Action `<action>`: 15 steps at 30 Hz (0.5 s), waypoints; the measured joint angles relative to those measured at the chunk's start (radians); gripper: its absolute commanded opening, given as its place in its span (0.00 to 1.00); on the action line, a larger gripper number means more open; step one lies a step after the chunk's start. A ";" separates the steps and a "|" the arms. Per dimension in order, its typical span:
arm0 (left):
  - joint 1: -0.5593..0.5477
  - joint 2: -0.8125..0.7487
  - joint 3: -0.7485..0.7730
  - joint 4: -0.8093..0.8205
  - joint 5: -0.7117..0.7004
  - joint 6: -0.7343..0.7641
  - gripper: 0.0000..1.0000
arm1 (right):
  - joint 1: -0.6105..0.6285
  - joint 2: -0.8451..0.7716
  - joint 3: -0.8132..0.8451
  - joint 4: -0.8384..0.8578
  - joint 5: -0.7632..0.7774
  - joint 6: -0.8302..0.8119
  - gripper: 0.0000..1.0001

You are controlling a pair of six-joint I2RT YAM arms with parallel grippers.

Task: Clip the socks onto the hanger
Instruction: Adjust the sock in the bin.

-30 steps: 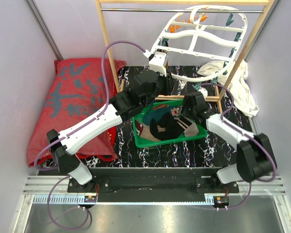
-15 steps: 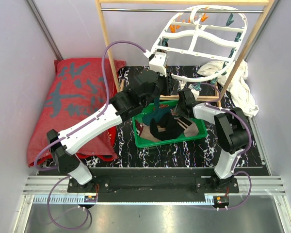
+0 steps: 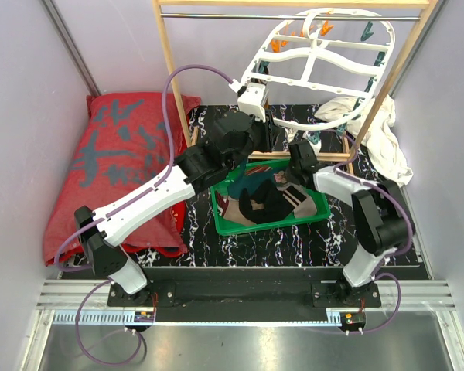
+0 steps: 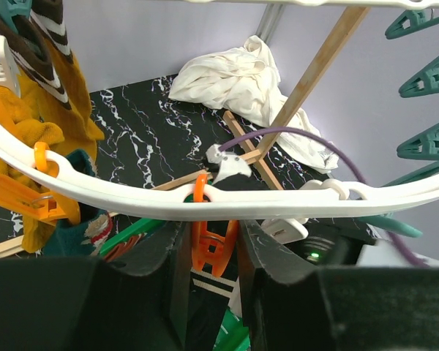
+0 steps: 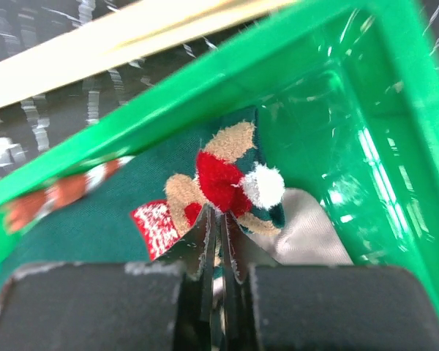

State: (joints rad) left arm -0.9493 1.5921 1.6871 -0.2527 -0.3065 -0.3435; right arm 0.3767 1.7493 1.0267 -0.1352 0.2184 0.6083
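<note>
The white hanger hangs tilted from the rack bar, and its rim crosses the left wrist view. My left gripper is shut on an orange peg hanging from that rim. A mustard sock with a striped cuff hangs clipped at the left. Several socks lie in the green basket. My right gripper is down in the basket, shut on a teal sock at its red, tan and white fuzzy decoration.
A wooden rack frame stands around the hanger. A crumpled white cloth lies at the back right, and a red cushion at the left. The green basket wall is close around my right gripper. Teal pegs hang at the right.
My right gripper has closed its jaws on the teal sock in the basket, and its arm has folded in closer. The left arm has not moved.
</note>
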 measured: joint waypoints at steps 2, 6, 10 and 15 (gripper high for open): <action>0.000 0.000 0.001 0.000 0.000 0.001 0.00 | 0.000 -0.063 -0.013 -0.006 -0.002 -0.020 0.04; 0.000 0.000 0.009 -0.003 -0.001 0.006 0.00 | 0.000 -0.216 -0.044 -0.008 -0.014 -0.047 0.05; 0.000 0.000 0.026 -0.019 -0.001 0.008 0.00 | 0.000 -0.344 -0.074 -0.008 -0.025 -0.078 0.09; 0.000 0.000 0.035 -0.034 -0.001 0.008 0.00 | 0.000 -0.391 -0.089 0.003 -0.051 -0.108 0.05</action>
State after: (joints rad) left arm -0.9493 1.5925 1.7218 -0.2867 -0.3077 -0.3359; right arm 0.3767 1.3579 0.9379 -0.1318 0.1669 0.5003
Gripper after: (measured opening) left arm 0.295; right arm 0.089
